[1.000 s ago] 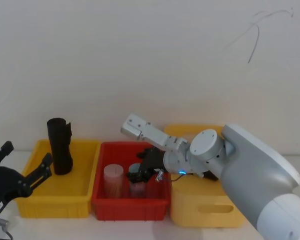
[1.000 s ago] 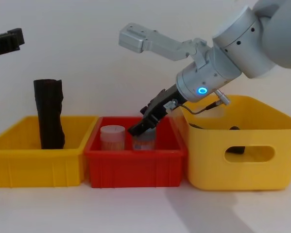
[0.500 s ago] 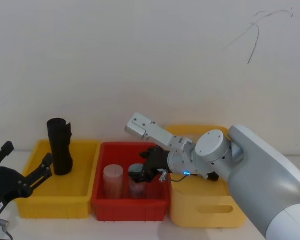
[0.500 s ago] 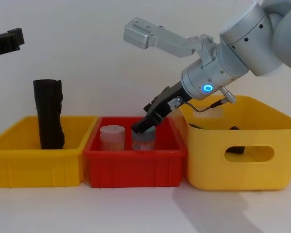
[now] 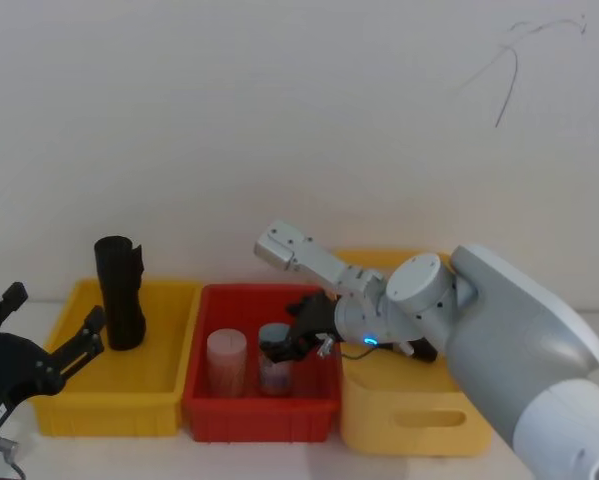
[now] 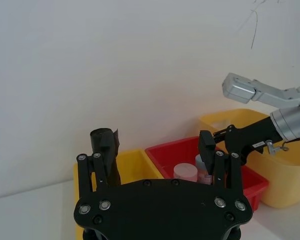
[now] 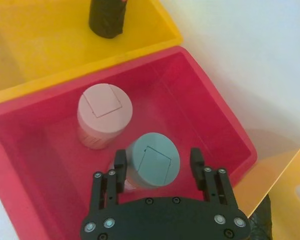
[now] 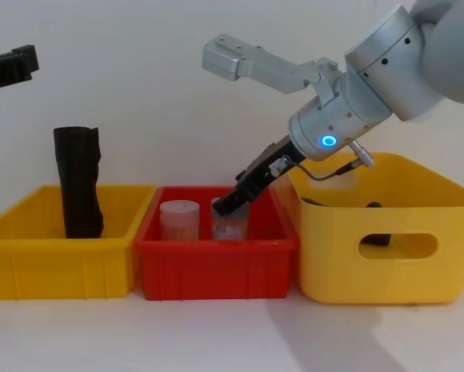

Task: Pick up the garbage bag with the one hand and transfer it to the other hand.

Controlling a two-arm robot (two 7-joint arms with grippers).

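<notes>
R gripper (image 7: 158, 157) spread astride teal-lid jar (image 8: 230, 226) in red bin (image 5: 259, 405), L gripper (image 6: 155, 157) also spread, garbage bag (image 5: 119, 295) untouched left of bin: risk R grabs jar instead.

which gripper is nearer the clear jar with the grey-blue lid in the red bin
Right. The right gripper is open over the grey-blue-lidded clear jar, fingers straddling its lid; the left gripper hangs open at the near left corner of the yellow tray.

Black plastic garbage bag (image 8: 78, 182), smooth glossy plastic red bin (image 8: 216, 271), matt wall (image 8: 139, 77)
</notes>
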